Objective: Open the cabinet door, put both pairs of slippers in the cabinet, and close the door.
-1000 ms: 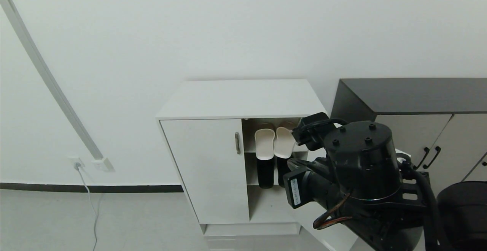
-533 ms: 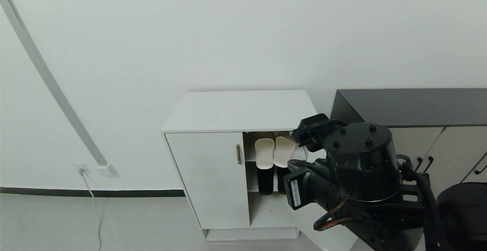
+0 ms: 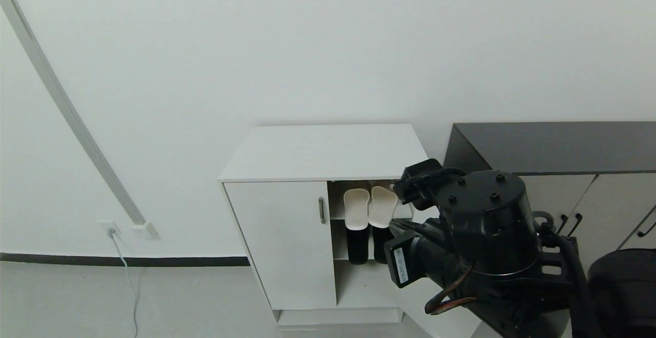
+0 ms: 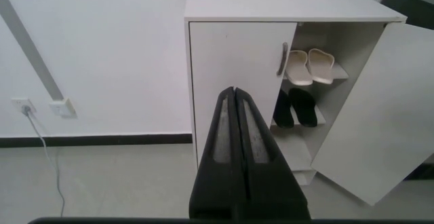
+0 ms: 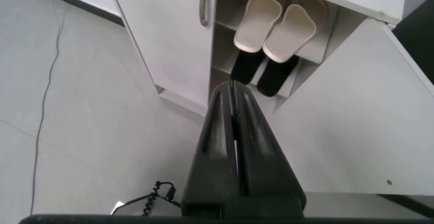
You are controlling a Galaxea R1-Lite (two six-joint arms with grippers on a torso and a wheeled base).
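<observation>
The white cabinet [image 3: 323, 151] has its left door [image 3: 282, 240] closed and its right door [image 4: 386, 108] swung open towards me. White slippers [image 3: 369, 206] lie on the upper shelf, and black slippers [image 3: 365, 243] on the shelf below. Both pairs also appear from the wrists: white slippers [image 5: 274, 24] above black slippers [image 5: 261, 71], white slippers [image 4: 310, 64] above black slippers [image 4: 295, 107]. My left gripper [image 4: 234, 91] is shut and empty, well back from the closed door. My right gripper [image 5: 234, 87] is shut and empty, in front of the open compartment, beside the open door [image 5: 352, 108].
A grey-topped sideboard [image 3: 553, 138] stands right of the cabinet, close to the open door. A wall socket with a hanging cable [image 3: 110, 228] and a slanted conduit [image 3: 66, 107] are at the left. Bare floor [image 3: 154, 302] lies in front of the cabinet's left side.
The whole head picture has shifted, with the cabinet now lower in the frame, so the camera has moved. Slippers, doors and cabinet stand as before.
</observation>
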